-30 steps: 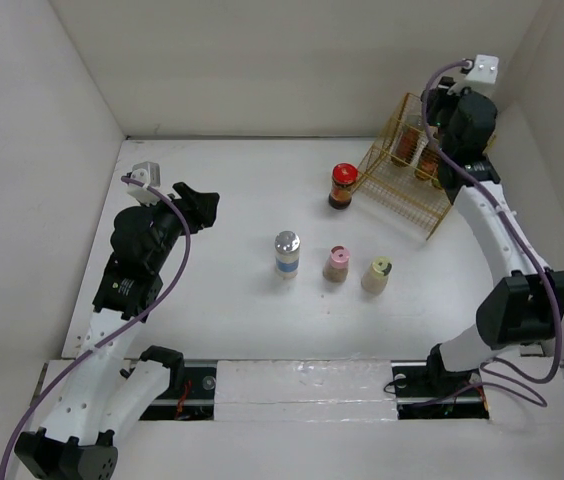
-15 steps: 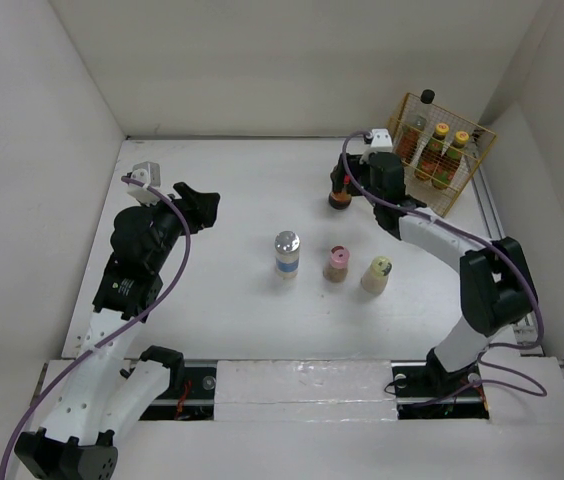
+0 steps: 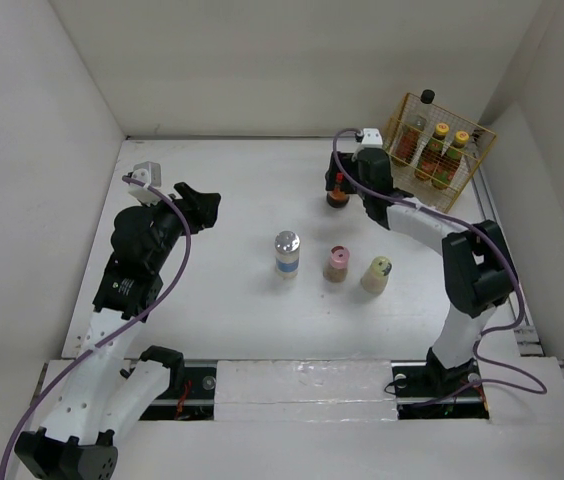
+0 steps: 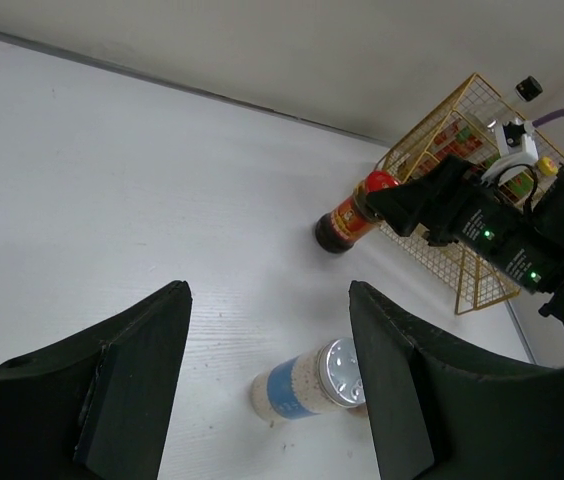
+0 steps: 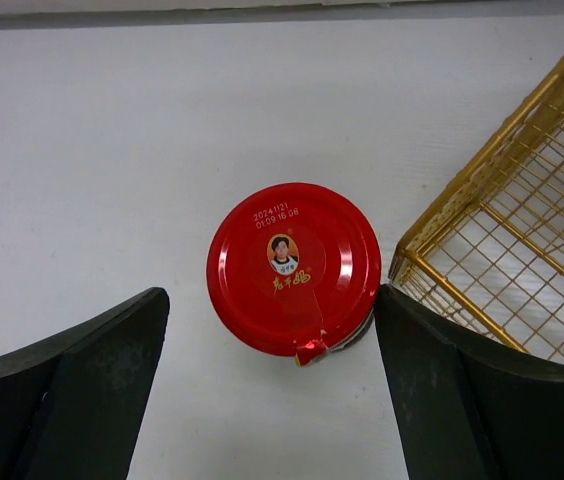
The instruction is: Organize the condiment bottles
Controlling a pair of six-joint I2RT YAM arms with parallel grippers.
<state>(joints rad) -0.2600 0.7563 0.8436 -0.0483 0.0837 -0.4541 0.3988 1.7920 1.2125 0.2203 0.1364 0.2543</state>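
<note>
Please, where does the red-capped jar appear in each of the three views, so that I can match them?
Top external: the red-capped jar is right of centre, toward the far side, just left of the yellow wire basket.
Left wrist: upper middle, with the basket to its right.
Right wrist: centre, seen from above, with the basket at the right edge.
Shared landmark: the yellow wire basket.

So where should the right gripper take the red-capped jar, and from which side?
Take the red-capped jar by its round lid, from the right, at a slant: it stands upright, and the right gripper is open and tilted towards it, one finger on each side. The yellow wire basket is close beside it, so that side looks cramped.
</note>
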